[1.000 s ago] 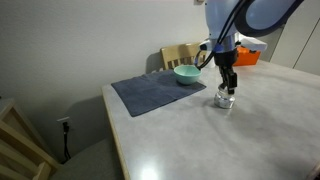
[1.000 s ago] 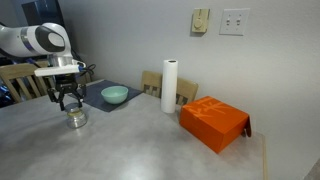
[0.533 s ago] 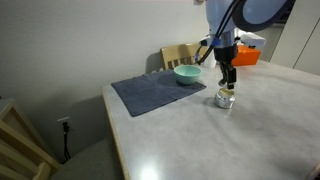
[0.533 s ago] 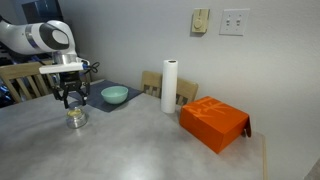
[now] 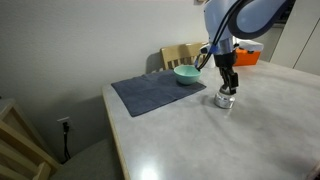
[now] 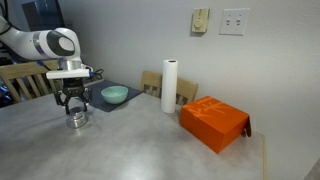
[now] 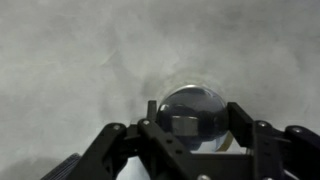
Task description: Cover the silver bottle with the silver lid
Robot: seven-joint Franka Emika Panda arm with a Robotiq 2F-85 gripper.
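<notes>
Fingers (image 7: pixel 150 110): closed on the silver lid (image 7: pixel 190 118) from both sides, pinching it.
Gripper (image 5: pixel 229 89): points down, directly above the silver bottle (image 5: pixel 225 101).
Bottle place: upright on grey table (image 5: pixel 190 140), right of frame centre.
Teal bowl (image 5: pixel 186 74): near, on dark cloth (image 5: pixel 150 93).
</notes>
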